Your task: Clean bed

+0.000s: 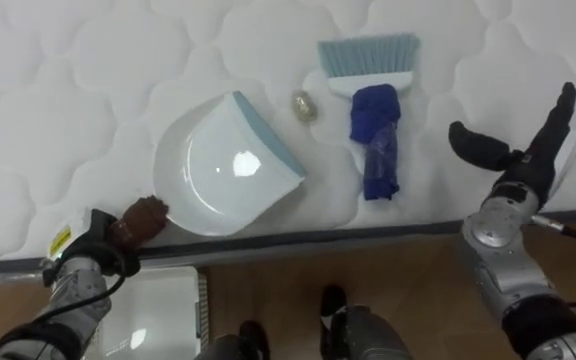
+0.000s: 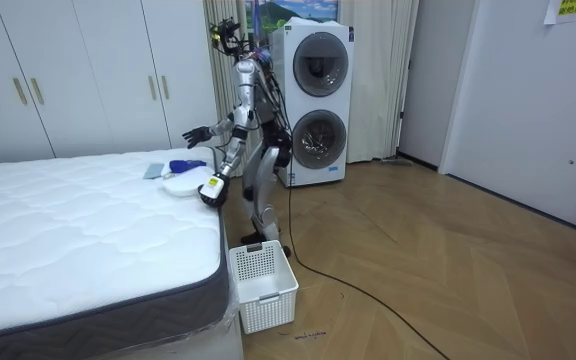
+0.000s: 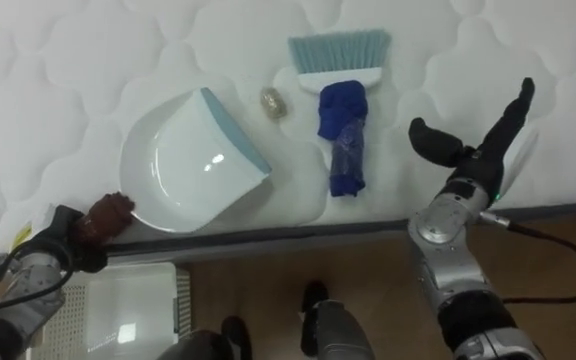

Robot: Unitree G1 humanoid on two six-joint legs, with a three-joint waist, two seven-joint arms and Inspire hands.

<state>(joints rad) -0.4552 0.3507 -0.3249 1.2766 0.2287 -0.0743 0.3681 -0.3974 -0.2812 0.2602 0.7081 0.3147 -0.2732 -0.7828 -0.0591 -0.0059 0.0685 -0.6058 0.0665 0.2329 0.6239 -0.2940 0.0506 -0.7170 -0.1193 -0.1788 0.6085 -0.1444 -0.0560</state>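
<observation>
Left hand [image 1: 96, 246] fingers clamped on brown object [image 1: 144, 217] beside dustpan [image 1: 223, 165].
Right hand [image 1: 521, 166] fingers apart, near brush [image 1: 373, 105] on bed [image 1: 68, 80].

No legible txt, nos. or brand names anywhere. Yellow sticker [image 1: 60, 240] w/ dark marks is on the wrist of the left robot hand [image 1: 103, 242]; print too small to read. Room view: yellow-green sign [image 2: 572, 8] on the wall [image 2: 508, 80], top right; lettering can't be made out.

brush [image 1: 368, 60] partly under blue cloth [image 1: 375, 115], basket [image 1: 158, 310] cropped
</observation>
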